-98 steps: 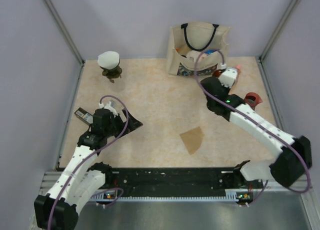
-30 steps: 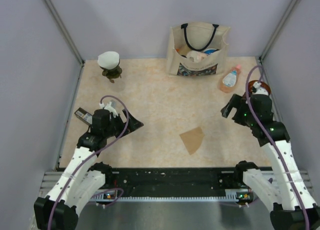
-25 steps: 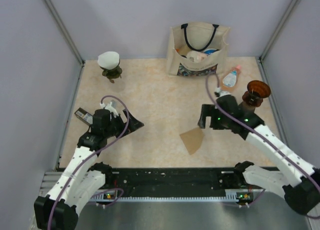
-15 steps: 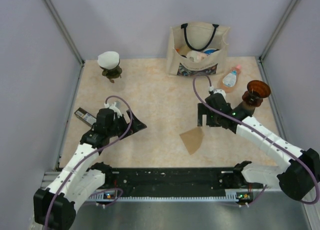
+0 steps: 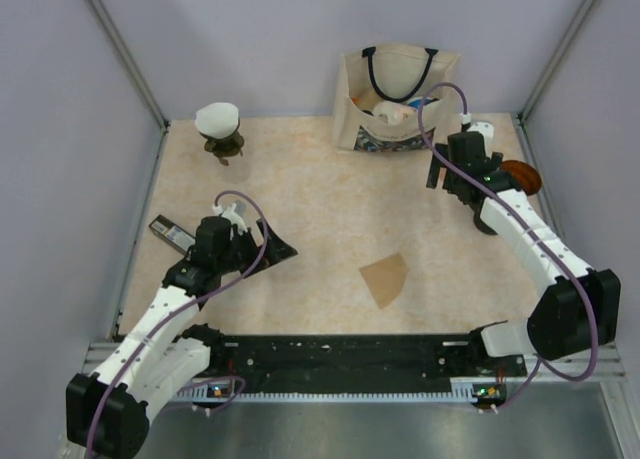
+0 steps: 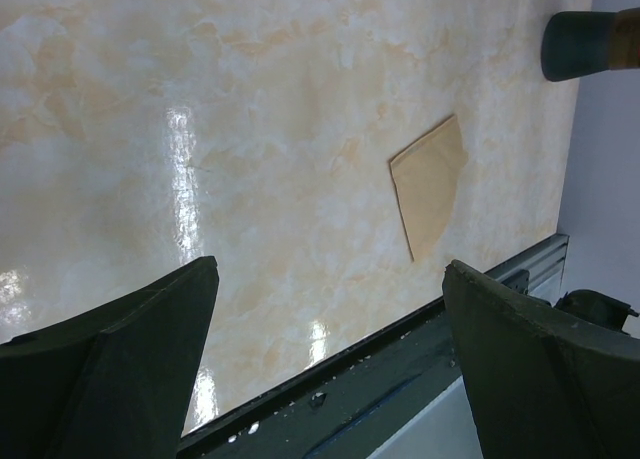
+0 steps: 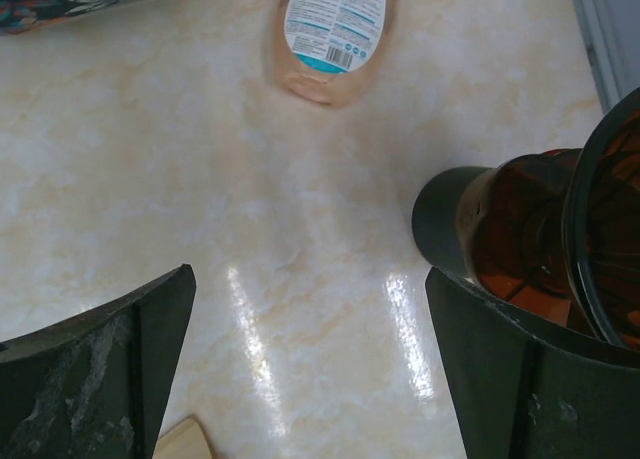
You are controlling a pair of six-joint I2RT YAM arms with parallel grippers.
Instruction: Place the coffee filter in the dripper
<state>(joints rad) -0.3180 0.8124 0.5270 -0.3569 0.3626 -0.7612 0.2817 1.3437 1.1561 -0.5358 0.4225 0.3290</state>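
Note:
The coffee filter (image 5: 385, 279) is a flat brown paper wedge lying on the table's near middle; the left wrist view shows the filter (image 6: 430, 184) ahead, and one corner (image 7: 185, 439) shows in the right wrist view. The amber dripper (image 5: 520, 175) stands at the right edge, partly behind my right arm, with the dripper (image 7: 560, 249) and its dark base on the right of that wrist view. My right gripper (image 5: 445, 169) hangs open above the table left of the dripper, holding nothing (image 7: 310, 359). My left gripper (image 5: 272, 245) stays open and empty at the left (image 6: 330, 359).
A canvas tote bag (image 5: 398, 99) stands at the back. A pink bottle (image 7: 330, 29) lies below it, hidden by my right arm from above. A second dripper with a white filter (image 5: 218, 129) sits back left. A black flat object (image 5: 170, 231) lies by my left arm.
My right arm swung in over the table near the filter, then away to the back right beside the amber dripper, now covering the bottle. The left gripper shifted slightly rightward.

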